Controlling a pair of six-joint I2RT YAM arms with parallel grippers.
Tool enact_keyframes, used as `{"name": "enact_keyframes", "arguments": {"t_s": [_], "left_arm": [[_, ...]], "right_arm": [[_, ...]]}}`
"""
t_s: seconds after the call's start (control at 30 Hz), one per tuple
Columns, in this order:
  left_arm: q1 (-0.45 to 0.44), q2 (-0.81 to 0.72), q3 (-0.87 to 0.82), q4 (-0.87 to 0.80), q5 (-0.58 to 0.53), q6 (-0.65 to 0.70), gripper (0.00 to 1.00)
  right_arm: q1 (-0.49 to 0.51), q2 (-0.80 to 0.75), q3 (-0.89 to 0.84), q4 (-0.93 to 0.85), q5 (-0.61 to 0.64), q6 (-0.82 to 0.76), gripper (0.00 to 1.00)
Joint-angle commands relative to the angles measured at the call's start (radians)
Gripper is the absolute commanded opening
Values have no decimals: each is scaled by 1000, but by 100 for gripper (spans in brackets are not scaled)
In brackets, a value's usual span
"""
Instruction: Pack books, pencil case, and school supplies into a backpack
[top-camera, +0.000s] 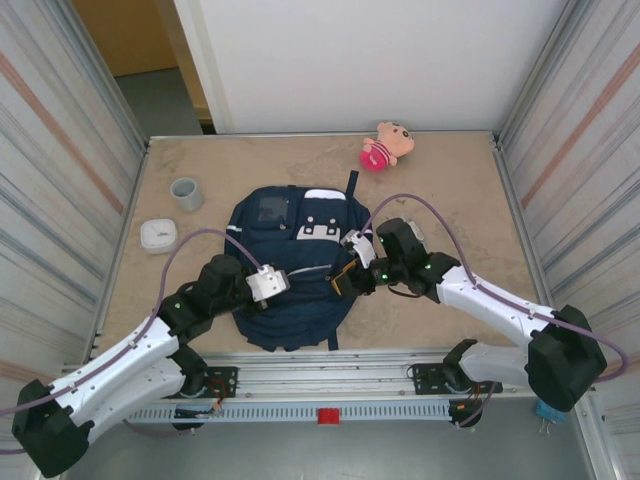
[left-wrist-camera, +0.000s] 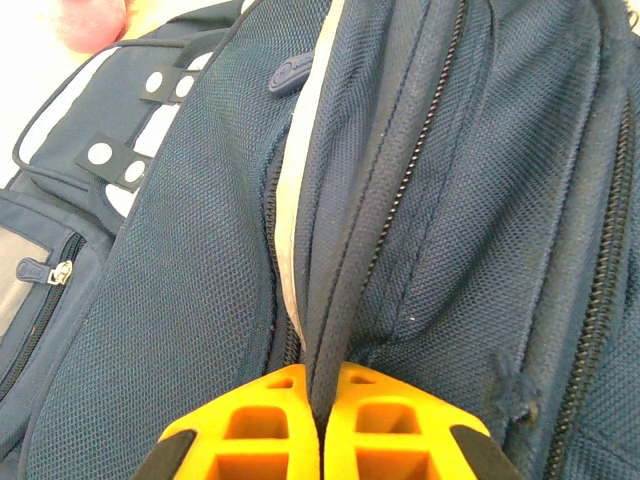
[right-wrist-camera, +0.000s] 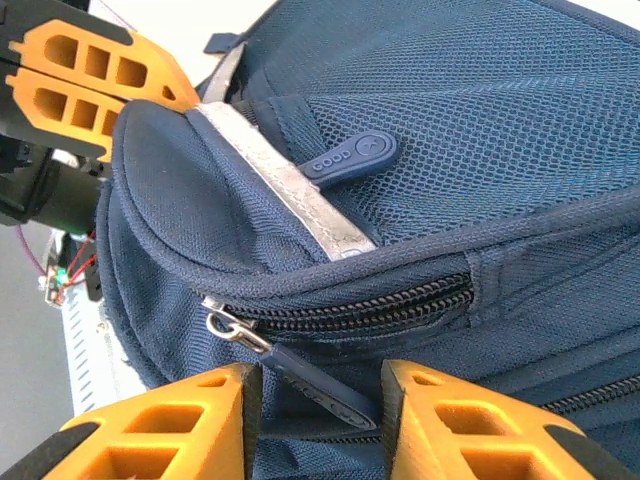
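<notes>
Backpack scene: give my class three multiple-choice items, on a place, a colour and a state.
1. Where is the cup? A) left of the backpack B) on it C) right of it
2. The plush toy is: A) green B) pink C) blue
3. The left claw is: A) wide open B) shut on a backpack fold C) gripping the cup
Answers: 1 A, it stands on the table off the backpack's left side; 2 B, its body is pink; 3 B, it pinches a fabric ridge.
</notes>
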Motion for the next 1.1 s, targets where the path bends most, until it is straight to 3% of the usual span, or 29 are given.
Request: {"name": "enact_keyframes", "arguments": {"t_s": [0.0, 0.3, 0.57, 0.83, 0.9, 1.07], "left_arm": [[7, -13, 59, 134, 58, -28, 0], [7, 6, 68, 146, 9, -59, 0], [-2, 62, 85, 191, -60, -99, 0], [-56, 114, 101, 239, -42, -95, 0], [-60, 126, 104, 240, -35, -92, 0], [-60, 117, 97, 243, -38, -90, 0]], "right_arm": [[10, -14, 32, -24, 20, -11, 36], [33, -68, 31, -19, -63, 32, 1], [164, -107, 61, -8, 7, 136, 0], [333, 55, 161, 69, 91, 219, 0], [346, 89, 181, 74, 116, 236, 7], [322, 25, 144, 41, 216, 330, 49]]}}
